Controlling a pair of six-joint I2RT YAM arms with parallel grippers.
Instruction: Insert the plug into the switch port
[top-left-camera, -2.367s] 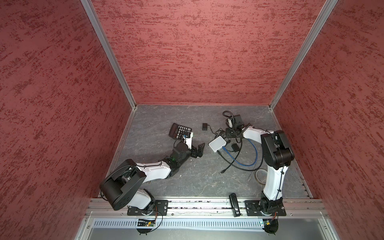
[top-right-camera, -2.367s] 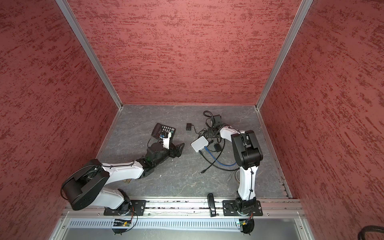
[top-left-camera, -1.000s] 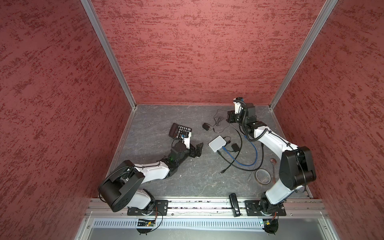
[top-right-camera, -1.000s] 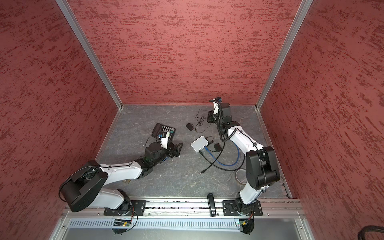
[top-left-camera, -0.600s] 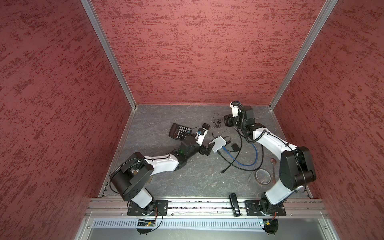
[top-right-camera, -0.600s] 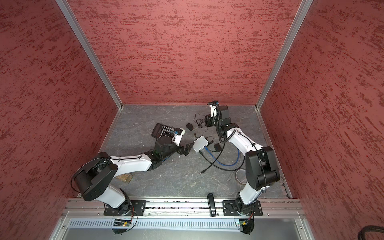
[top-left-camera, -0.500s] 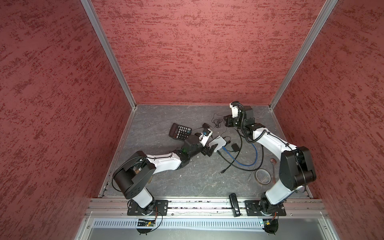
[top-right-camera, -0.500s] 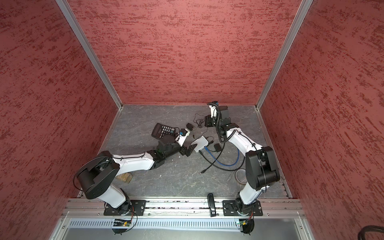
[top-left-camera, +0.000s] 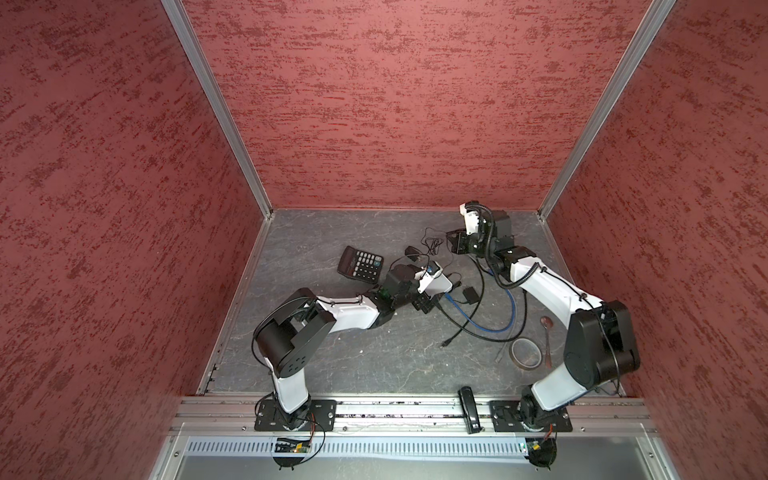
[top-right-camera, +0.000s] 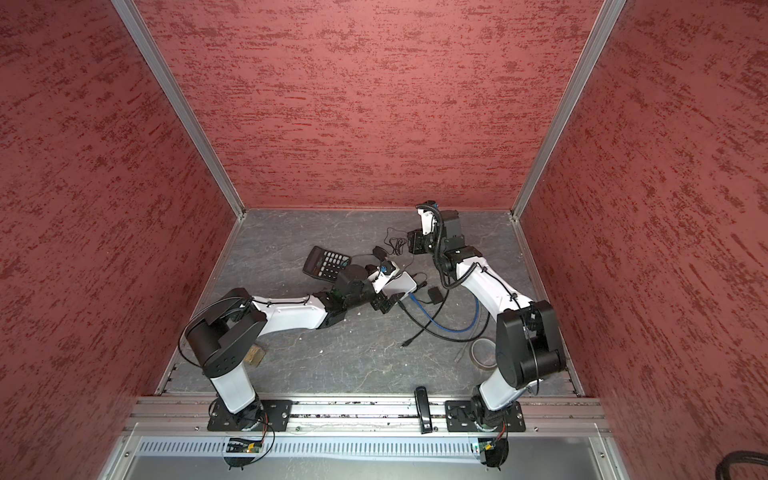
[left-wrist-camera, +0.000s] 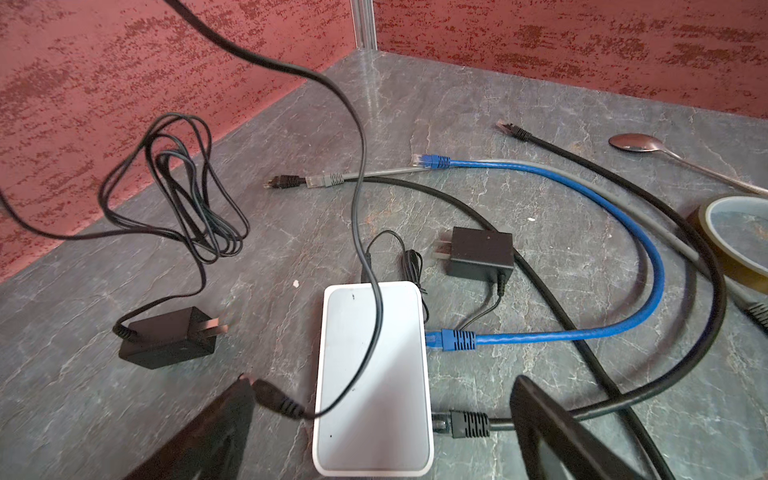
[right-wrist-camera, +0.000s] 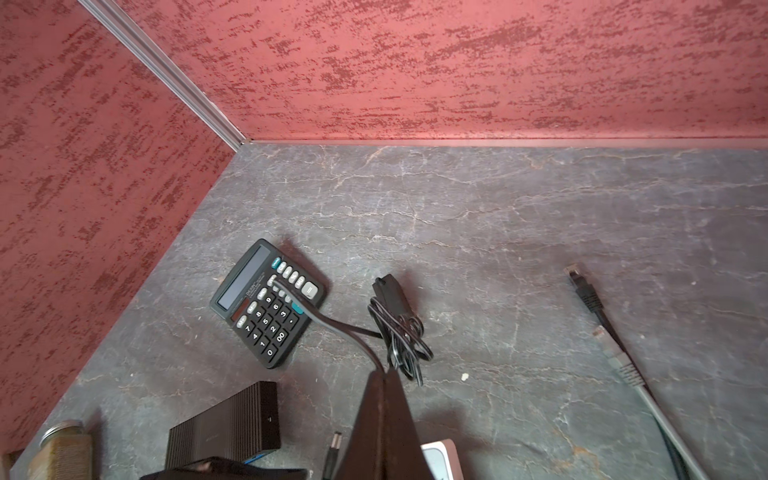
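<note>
The white switch (left-wrist-camera: 372, 374) lies flat on the grey floor, with a blue and a black network cable plugged into one side. My left gripper (left-wrist-camera: 382, 382) is open and hovers above the switch, its fingers apart. The small black barrel plug (left-wrist-camera: 274, 401) hangs beside the switch, close to one finger, and its thin cable runs up across the switch top. My right gripper (right-wrist-camera: 384, 376) is raised near the back wall and shut on this cable. Both top views show the left gripper (top-left-camera: 428, 291) (top-right-camera: 386, 293) and the right gripper (top-left-camera: 455, 241) (top-right-camera: 413, 243).
A black calculator (top-left-camera: 359, 262) lies left of the switch. Two black power adapters (left-wrist-camera: 480, 253) (left-wrist-camera: 166, 336) lie near it with coiled leads. Loose network cable ends (left-wrist-camera: 432, 161), a tape roll (top-left-camera: 525, 352) and a spoon (top-left-camera: 546, 332) lie to the right. A black box (right-wrist-camera: 224, 428) is near the left arm.
My left arm has swung right from beside the calculator to the switch and now hovers above it. The right gripper rose toward the back wall with the cable earlier and has since barely moved.
</note>
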